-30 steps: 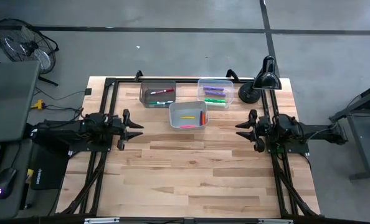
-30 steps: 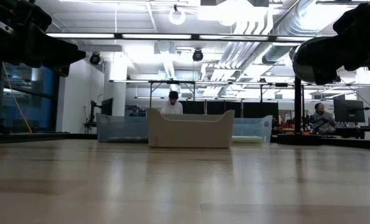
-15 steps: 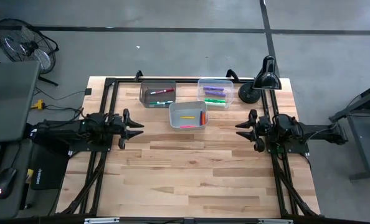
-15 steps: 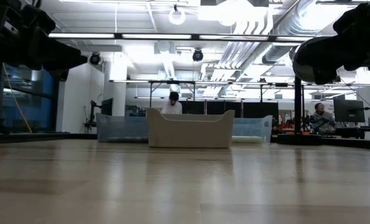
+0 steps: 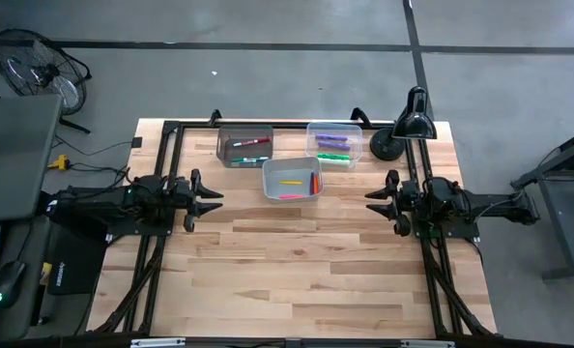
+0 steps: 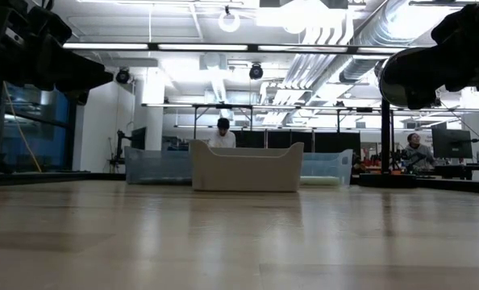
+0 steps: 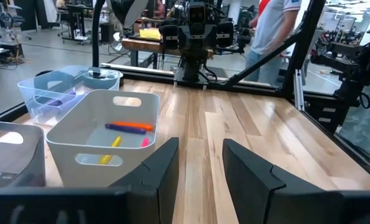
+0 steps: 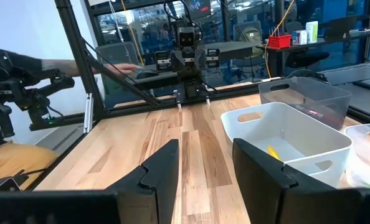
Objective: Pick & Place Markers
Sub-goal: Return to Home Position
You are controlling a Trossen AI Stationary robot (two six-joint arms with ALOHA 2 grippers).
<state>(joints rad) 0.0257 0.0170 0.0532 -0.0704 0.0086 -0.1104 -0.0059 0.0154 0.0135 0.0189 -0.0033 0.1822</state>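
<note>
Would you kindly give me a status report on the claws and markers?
Left claw open, empty, table's left. Right claw open, empty, table's right. Markers in the three bins. Nothing seen in the way.

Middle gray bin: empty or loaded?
Loaded. The gray bin holds yellow, pink and red-orange markers in the high view.

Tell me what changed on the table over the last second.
Almost nothing. The left gripper dipped very slightly in the low view, then stopped; it took hold of nothing and let go of nothing. The right gripper kept its place at the table's right side. Both stayed open and empty. The markers lie in the bins as before.
</note>
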